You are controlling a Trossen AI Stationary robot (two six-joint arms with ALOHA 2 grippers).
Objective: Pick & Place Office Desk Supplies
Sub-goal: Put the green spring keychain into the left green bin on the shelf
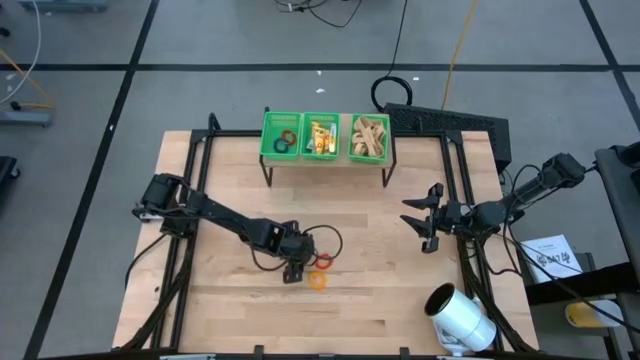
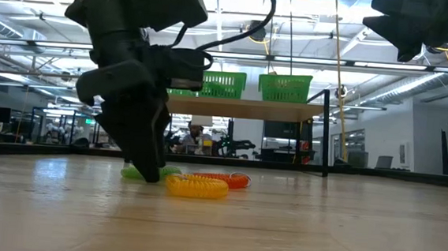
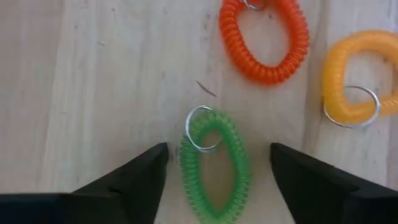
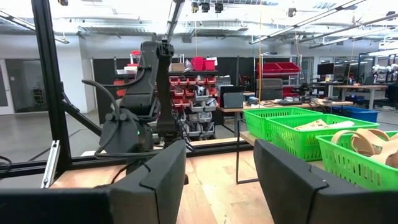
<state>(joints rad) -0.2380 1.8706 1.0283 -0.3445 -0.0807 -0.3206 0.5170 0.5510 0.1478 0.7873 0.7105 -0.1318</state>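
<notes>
The left claw point(image 3: 214, 180) hangs low over the wooden bench point(image 1: 380, 290), fingers spread wide around a green coil ring point(image 3: 214, 168) lying flat and ungripped, beside orange point(image 3: 264, 40) and yellow point(image 3: 357, 78) rings, while the right claw point(image 1: 428, 222) waits released, raised at the bench's right.

Around the green coil ring point(image 3: 214, 167) you have bare wood on both flanks, where the left gripper point(image 3: 217, 180) stands spread. Just beyond it lie the orange ring point(image 3: 264, 40) and yellow ring point(image 3: 357, 78). The bin rack point(image 1: 325, 137) stands well beyond.
</notes>
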